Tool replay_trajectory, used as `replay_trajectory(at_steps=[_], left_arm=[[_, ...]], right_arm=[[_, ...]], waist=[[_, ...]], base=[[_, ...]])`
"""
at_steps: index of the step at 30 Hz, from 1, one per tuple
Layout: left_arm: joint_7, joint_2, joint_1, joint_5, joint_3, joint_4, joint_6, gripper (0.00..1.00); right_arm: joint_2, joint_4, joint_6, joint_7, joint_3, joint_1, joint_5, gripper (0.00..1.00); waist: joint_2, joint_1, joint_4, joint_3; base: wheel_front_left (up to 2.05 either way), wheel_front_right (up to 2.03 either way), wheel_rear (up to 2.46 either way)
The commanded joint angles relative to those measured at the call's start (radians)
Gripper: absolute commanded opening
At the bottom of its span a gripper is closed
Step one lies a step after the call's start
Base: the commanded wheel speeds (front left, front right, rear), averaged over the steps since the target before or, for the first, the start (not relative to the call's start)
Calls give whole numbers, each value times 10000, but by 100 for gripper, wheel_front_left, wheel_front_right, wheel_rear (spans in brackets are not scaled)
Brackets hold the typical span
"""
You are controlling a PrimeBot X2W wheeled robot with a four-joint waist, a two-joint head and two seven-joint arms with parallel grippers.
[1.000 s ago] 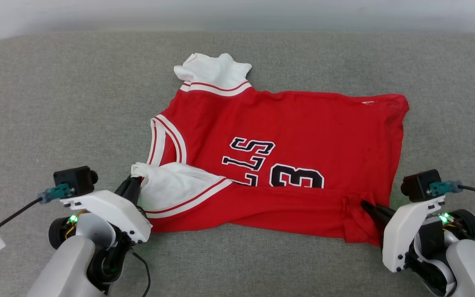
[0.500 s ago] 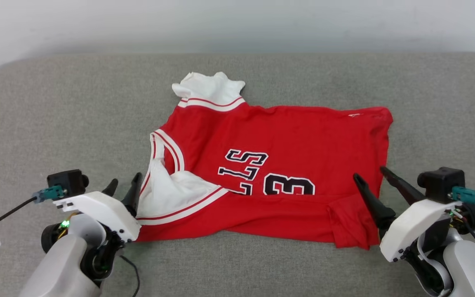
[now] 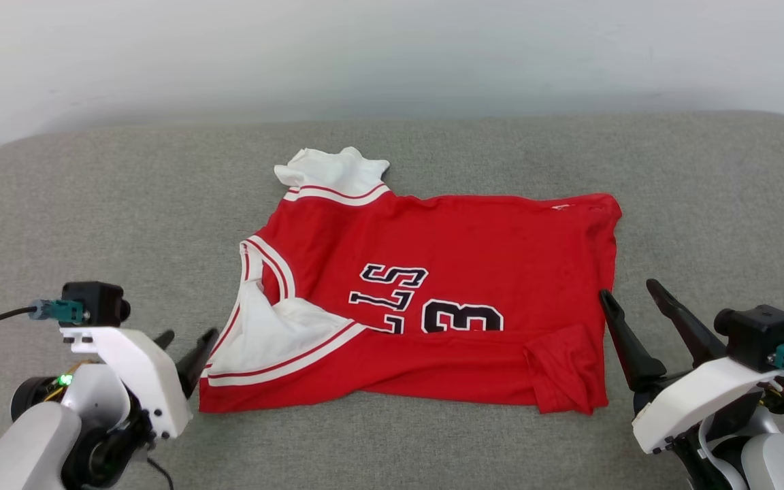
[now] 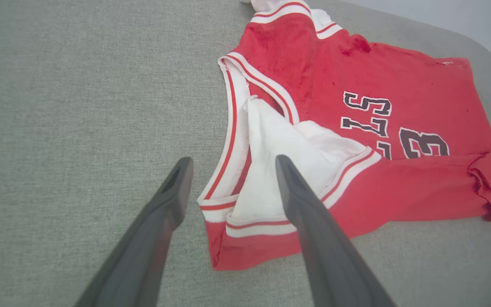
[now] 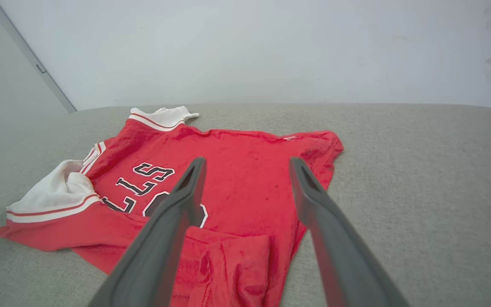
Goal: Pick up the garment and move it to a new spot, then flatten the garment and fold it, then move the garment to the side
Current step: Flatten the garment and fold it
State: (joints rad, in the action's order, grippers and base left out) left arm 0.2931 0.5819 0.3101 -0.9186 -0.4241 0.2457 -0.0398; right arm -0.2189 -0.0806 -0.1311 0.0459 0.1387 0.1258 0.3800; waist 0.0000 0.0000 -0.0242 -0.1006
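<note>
Garment: the garment (image 3: 446,272) is laid on the grey surface (image 3: 92,204) between both grippers, its near edge doubled over and a white sleeve (image 3: 276,333) turned inward.
Left gripper (image 3: 189,333): fingers parted, nothing held, just beside the sleeve corner.
Right gripper (image 3: 627,288): fingers spread, nothing held, just beside the hem side.
Handling: judged soft, light and limp; sagging and creasing are expected.
Hold: the near corners are best pinched together.

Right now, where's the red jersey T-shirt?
Head view: the red jersey T-shirt lies centre on the grey cushion, between left gripper and right gripper.
</note>
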Motion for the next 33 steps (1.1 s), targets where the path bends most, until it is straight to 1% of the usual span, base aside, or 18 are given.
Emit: replay_trajectory(at_steps=[1, 4, 7, 11, 15, 18, 19, 20, 21, 23, 27, 31, 32, 33], left_arm=[[705, 350, -345, -213, -86, -535, -162, 100], [1669, 848, -730, -535, -127, -1296, -373, 100], [2181, 1162, -1016, -749, -73, -1789, -637, 100], [2467, 1239, -1120, -968, 15, -1832, -838, 100], [2687, 1082, -972, -1183, -48, -1433, -830, 100], [3047, 809, -1063, -1421, -285, -949, -758, 100], [3102, 691, -1104, -1492, -350, -780, -718, 84], [3168, 587, -1140, -1564, -423, -638, -659, 41], [3119, 463, -1176, -1638, -450, -544, -602, 0], [3050, 291, -1279, -1703, -532, -396, -483, 0], [2484, 217, -1293, -1591, -389, -286, -270, 0], [1902, 246, -1095, -1397, -178, -436, -111, 0], [1756, 289, -1031, -1312, -137, -542, -109, 0], [1756, 289, -1031, -1312, -137, -542, -109, 0]], right_arm=[[146, 211, 7, 57, -118, -183, -117, 100], [323, 435, 7, 129, -211, -240, -189, 100], [457, 595, 7, 175, -265, -185, -221, 100], [547, 664, 7, 225, -255, 30, -215, 100], [513, 586, 7, 305, -265, 177, -101, 100], [412, 458, 8, 475, -372, 160, 127, 100], [379, 430, 8, 530, -439, 143, 236, 100], [346, 375, 8, 662, -517, 92, 368, 100], [300, 338, 8, 810, -611, 29, 487, 100], [131, 271, 8, 1303, -851, -122, 679, 100], [-181, 209, 6, 2952, -1094, -401, 1075, 100], [-352, 295, 6, 4582, -885, -470, 1314, 100], [-358, 324, 6, 4886, -806, -425, 1370, 100], [-358, 324, 6, 4886, -806, -425, 1370, 100]], waist=[[0, 0, -92, -147], [0, 0, -230, -415], [0, 0, -359, -822], [0, 0, -530, -1380], [0, 0, -696, -1739], [0, 0, -789, -1819], [0, 0, -817, -1813], [0, 0, -835, -1792], [0, 0, -839, -1754], [0, 0, -826, -1629], [0, 0, -722, -1394], [0, 0, -613, -1264], [0, 0, -572, -1249], [0, 0, -572, -1249]], base=[[0, 0, 0], [0, 0, 0], [0, 0, 0], [0, 0, 0], [0, 0, 0], [0, 0, 0], [0, 0, 0], [0, 0, 0], [0, 0, 0], [0, 0, 0], [0, 0, 0], [0, 0, 0], [0, 0, 0], [0, 0, 0]])
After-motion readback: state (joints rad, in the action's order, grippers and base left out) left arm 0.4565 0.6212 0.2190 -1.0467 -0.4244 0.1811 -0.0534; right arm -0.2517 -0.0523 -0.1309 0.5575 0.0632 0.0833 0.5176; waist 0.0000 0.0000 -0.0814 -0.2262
